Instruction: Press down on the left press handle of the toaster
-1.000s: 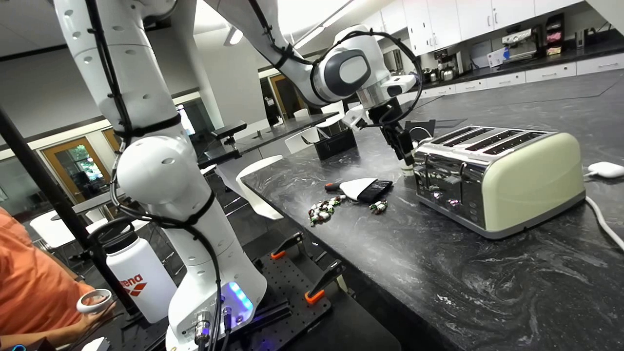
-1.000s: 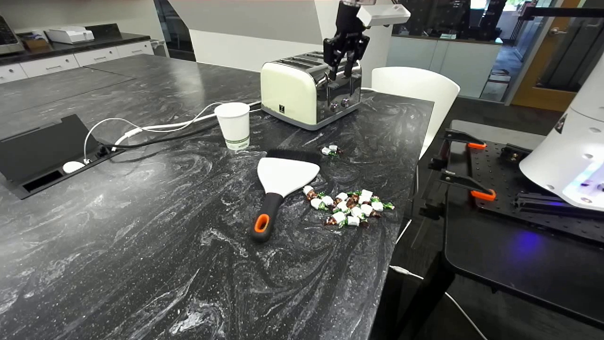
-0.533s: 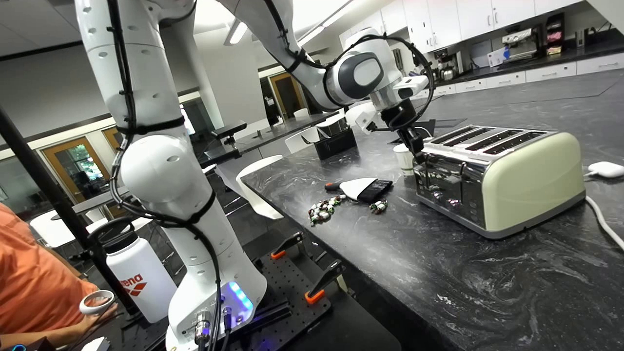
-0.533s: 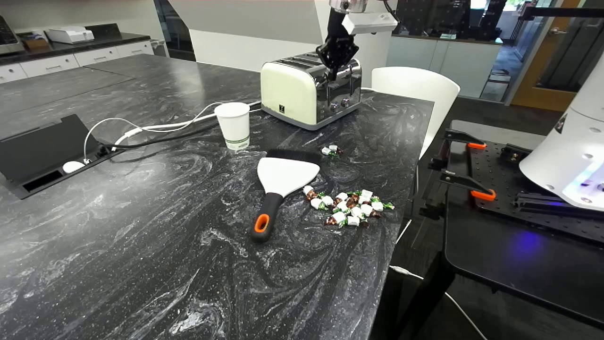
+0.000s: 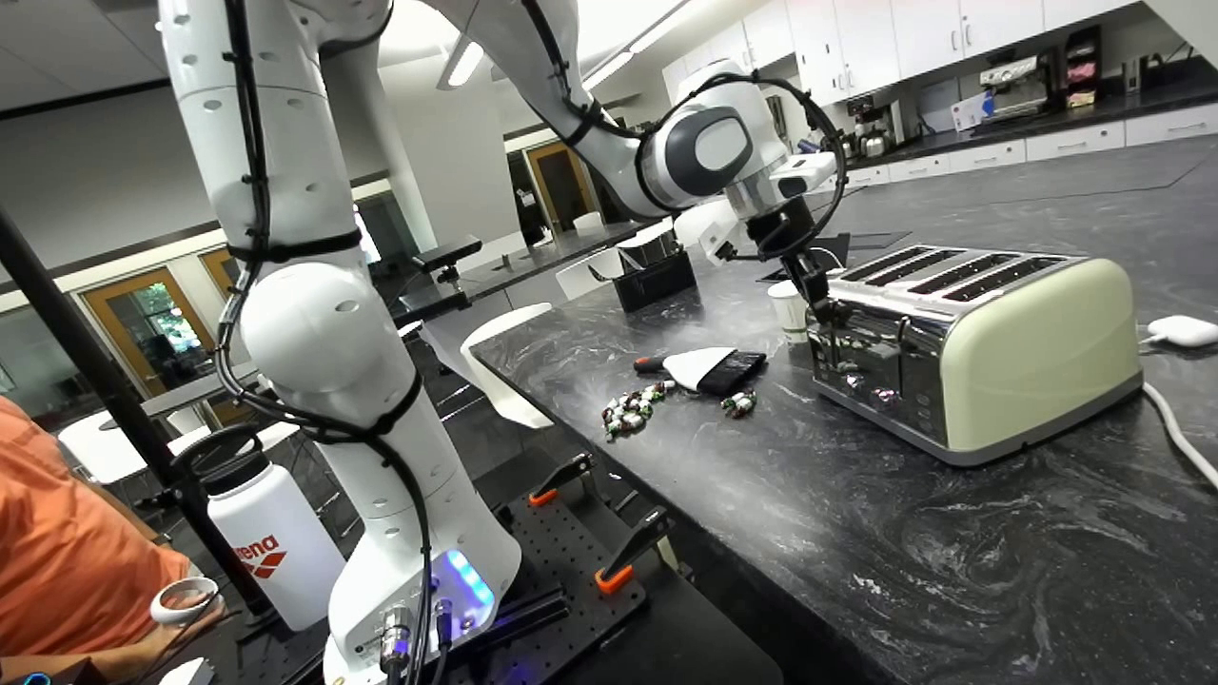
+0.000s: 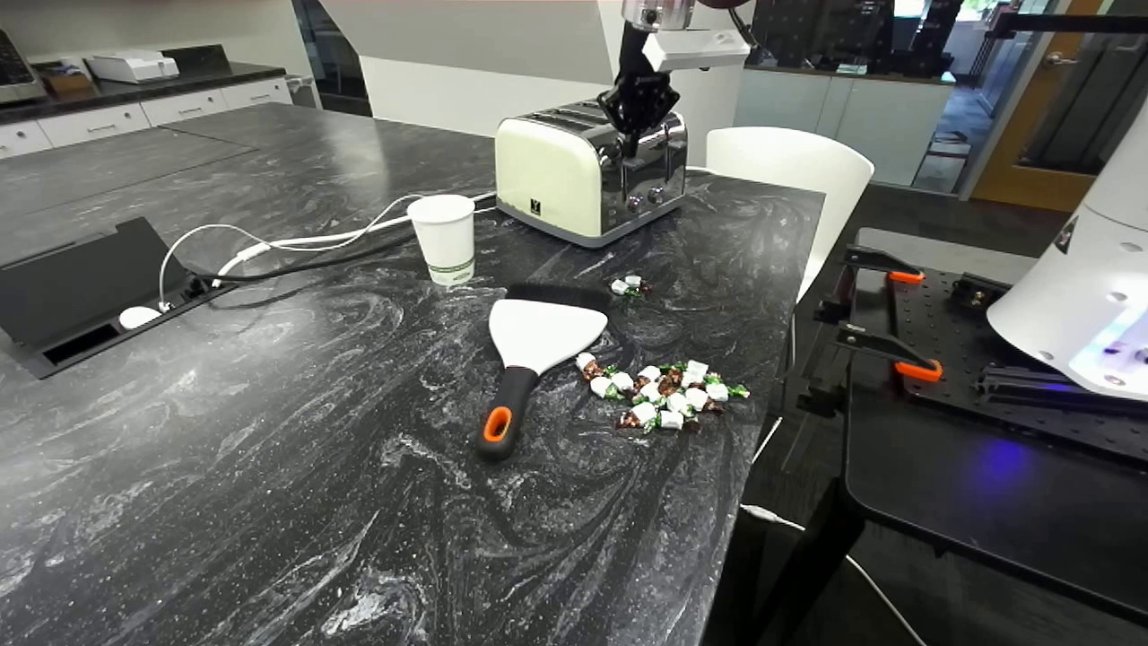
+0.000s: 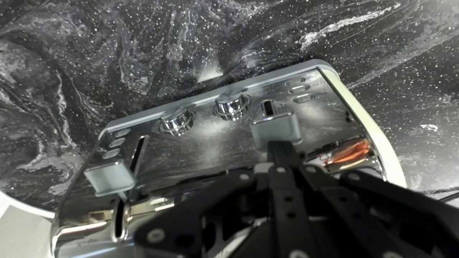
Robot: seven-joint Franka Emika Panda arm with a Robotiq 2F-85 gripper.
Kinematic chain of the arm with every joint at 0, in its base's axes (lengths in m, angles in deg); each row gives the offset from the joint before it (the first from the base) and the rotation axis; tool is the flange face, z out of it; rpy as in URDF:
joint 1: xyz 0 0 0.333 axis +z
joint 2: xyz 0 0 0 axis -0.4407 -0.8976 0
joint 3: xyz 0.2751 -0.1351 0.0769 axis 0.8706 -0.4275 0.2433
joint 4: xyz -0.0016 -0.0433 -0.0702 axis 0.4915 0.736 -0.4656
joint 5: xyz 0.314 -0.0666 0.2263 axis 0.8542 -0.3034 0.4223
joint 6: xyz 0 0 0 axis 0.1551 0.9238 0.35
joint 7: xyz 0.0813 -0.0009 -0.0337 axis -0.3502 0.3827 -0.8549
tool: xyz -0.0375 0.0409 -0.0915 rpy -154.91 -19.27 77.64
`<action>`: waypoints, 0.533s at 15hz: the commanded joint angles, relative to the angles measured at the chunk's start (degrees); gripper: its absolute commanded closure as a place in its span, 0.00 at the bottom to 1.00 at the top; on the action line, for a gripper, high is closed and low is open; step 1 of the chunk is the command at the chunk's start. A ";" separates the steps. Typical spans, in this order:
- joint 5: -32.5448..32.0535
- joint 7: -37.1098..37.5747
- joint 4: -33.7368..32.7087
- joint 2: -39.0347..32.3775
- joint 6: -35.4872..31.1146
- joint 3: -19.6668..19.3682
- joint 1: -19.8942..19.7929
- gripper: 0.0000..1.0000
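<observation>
The arm (image 5: 328, 323) is arching over the worktop edge (image 5: 723, 518) nearest its base (image 5: 428, 571), gripper (image 7: 283, 147) pointing downward, fingers (image 7: 282, 154) touching.

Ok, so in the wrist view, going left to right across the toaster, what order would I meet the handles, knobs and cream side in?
A press handle, a chrome knob, a second chrome knob, the other press handle, then the cream side.
</observation>
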 commanded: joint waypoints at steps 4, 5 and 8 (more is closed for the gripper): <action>-1.63 4.67 -0.72 -4.21 -1.75 -1.93 2.52 1.00; -1.66 4.78 -0.74 -4.81 -2.09 -2.13 2.79 1.00; -1.39 5.54 -0.73 -7.09 -4.41 -3.22 3.80 1.00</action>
